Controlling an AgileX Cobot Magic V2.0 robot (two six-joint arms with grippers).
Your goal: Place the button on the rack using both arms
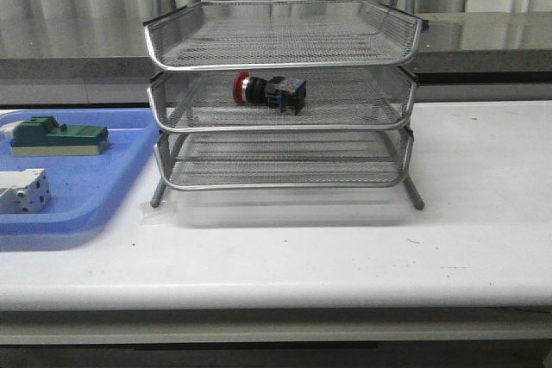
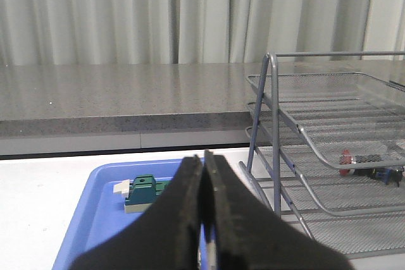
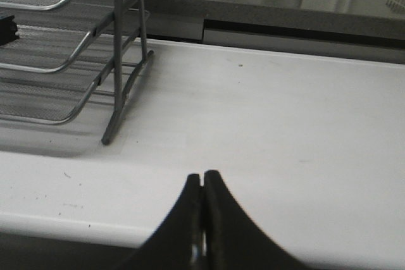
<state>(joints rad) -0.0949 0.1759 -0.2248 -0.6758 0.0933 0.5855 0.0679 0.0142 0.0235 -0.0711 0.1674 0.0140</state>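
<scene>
Front view shows the button [image 1: 269, 92] lying on its side on the middle tier of the rack [image 1: 281, 96], red mushroom cap pointing toward the robot's left, a silver collar behind the cap, and a blocky black body with a touch of blue at the far end. It sits a little left of the tier's centre, touching the mesh floor and clear of the tier's walls. One button is visible, and one rack, which has three wire-mesh tiers stacked on thin metal legs on the white counter [image 1: 466, 239]. To the rack's left, one blue tray [image 1: 95, 200] holds two things: a green block [image 1: 59, 136] toward the back and a white terminal block [image 1: 23, 190] nearer the front, apart from each other. Neither arm appears in the front view. In the left wrist view the left gripper [image 2: 204, 219] has its two dark fingers pressed together with nothing between them (only a hairline seam shows), raised above the blue tray and touching nothing. The right gripper [image 3: 202, 219] is likewise fully closed and empty, hanging over bare counter beside the rack's leg, well apart from the button.
</scene>
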